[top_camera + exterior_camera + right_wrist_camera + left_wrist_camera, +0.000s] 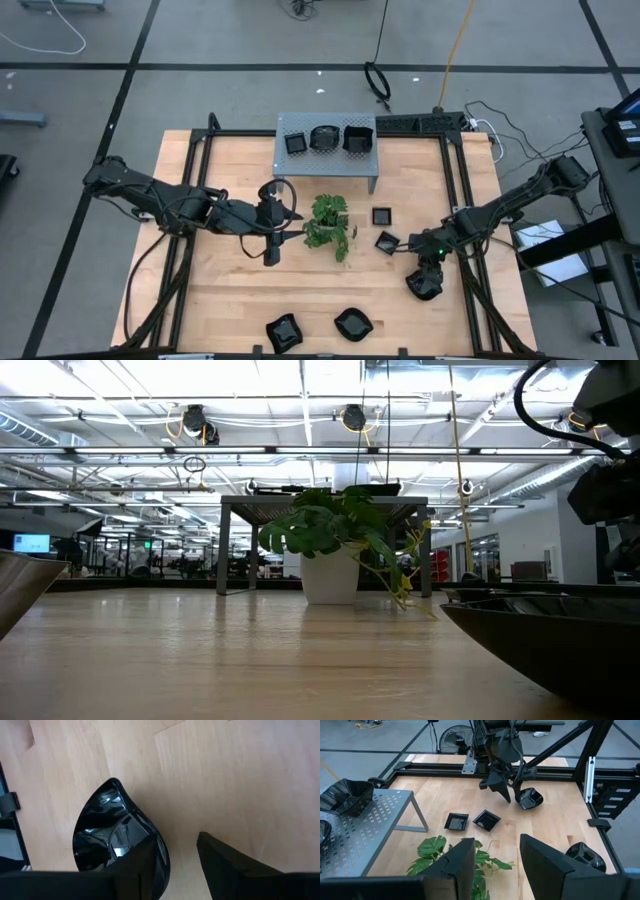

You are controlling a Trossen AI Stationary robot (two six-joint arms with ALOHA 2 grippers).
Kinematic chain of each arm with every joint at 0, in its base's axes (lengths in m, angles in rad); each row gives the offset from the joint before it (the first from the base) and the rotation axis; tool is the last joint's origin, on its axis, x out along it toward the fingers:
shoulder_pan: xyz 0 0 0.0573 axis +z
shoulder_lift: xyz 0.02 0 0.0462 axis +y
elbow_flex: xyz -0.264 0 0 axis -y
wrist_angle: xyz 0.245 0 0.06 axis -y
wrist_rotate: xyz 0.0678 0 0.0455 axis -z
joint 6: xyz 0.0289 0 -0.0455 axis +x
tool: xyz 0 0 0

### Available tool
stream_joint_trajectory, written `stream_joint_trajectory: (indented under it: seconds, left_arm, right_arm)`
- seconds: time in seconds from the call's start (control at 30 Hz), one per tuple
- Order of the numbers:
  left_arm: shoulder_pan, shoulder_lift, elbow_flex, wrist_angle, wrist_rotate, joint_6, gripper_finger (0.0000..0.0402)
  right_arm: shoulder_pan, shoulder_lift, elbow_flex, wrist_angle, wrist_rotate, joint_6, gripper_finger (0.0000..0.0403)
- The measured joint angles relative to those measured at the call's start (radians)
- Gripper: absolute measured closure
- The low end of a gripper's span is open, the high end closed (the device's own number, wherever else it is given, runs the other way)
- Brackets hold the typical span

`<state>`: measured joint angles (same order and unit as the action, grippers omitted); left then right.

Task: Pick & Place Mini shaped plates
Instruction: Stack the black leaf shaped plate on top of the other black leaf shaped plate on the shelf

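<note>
Hovering at about 4 o'clock from the plant, the right gripper straddles a mini plate's rim, jaws parted, probably lining up a pinch; left gripper waits open.

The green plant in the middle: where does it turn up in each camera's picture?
High view: plant at table centre, below the grey shelf.
Low view: centre, in a white pot.
Left wrist view: leaves at bottom.
Right wrist view: not in it.
Shared landmark: the grey shelf.
</note>
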<state>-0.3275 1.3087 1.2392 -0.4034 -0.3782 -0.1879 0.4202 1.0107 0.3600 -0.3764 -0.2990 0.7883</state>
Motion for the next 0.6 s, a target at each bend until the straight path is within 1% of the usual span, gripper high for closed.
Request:
stream_joint_trajectory:
  seconds: [0.1,0.23,0.43,0.47,0.6]
  left_arm:
    - [0.0,0.0,0.0,-0.003,0.0,0.0,0.0243]
    - [0.0,0.0,0.0,-0.01,0.0,0.0,0.0243]
    - [0.0,0.0,0.0,-0.013,0.0,0.0,0.0243]
    - [0.0,0.0,0.0,-0.013,0.0,0.001,0.0243]
    - [0.0,0.0,0.0,-0.013,0.0,0.001,0.0243]
  right_arm:
    - [0.0,0.001,0.0,-0.001,-0.003,-0.016,0.0289]
    - [0.0,0.002,-0.001,0.007,-0.015,-0.024,0.032]
    - [0.001,0.003,-0.002,0.01,-0.023,-0.076,0.0383]
    - [0.001,0.003,-0.003,0.011,-0.043,-0.084,0.0392]
    - [0.003,0.004,-0.004,0.022,-0.068,-0.123,0.0397]
